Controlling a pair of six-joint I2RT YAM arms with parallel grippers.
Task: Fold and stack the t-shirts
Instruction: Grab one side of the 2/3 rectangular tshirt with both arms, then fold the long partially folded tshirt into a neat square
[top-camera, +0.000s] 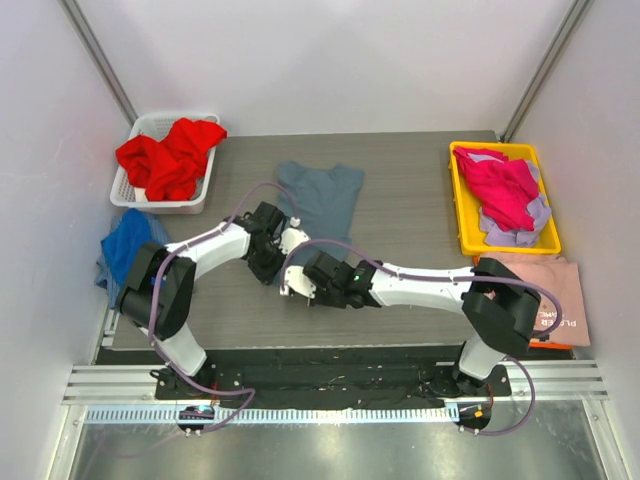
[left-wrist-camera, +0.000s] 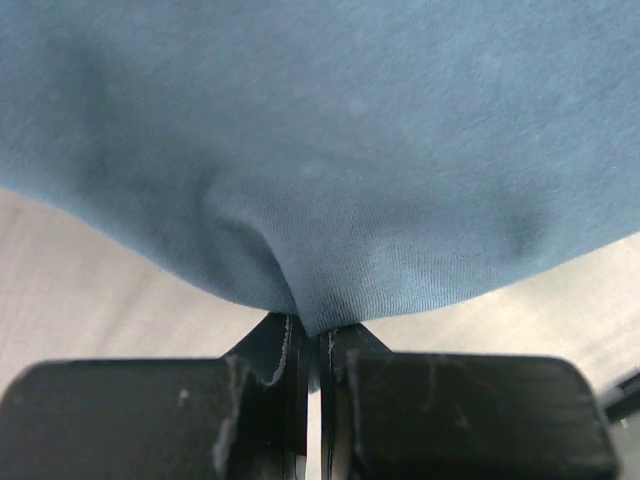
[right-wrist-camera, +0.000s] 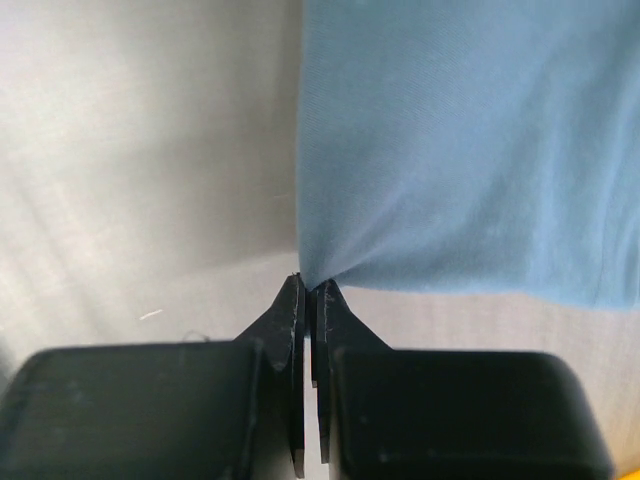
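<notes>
The slate blue-grey t-shirt (top-camera: 322, 196) lies across the middle of the table. Its near edge reaches under both wrists. My left gripper (top-camera: 284, 236) is shut on a pinch of that cloth (left-wrist-camera: 330, 170), which bunches into a fold at the fingertips (left-wrist-camera: 312, 325). My right gripper (top-camera: 298, 283) is shut on a corner of the same shirt (right-wrist-camera: 460, 150), the cloth spreading ahead and to the right of the tips (right-wrist-camera: 311, 287). A red t-shirt (top-camera: 170, 155) fills the white basket (top-camera: 140, 128). A royal blue one (top-camera: 125, 245) lies at the left edge, a magenta one (top-camera: 500, 185) in the yellow bin (top-camera: 460, 215), and a pale pink one (top-camera: 560, 285) at the right.
The white basket stands at the back left and the yellow bin at the back right, with a grey-lilac cloth (top-camera: 525, 232) under the magenta shirt. Both arms cross low over the near middle of the table (top-camera: 420, 210), close to each other. White walls enclose the table.
</notes>
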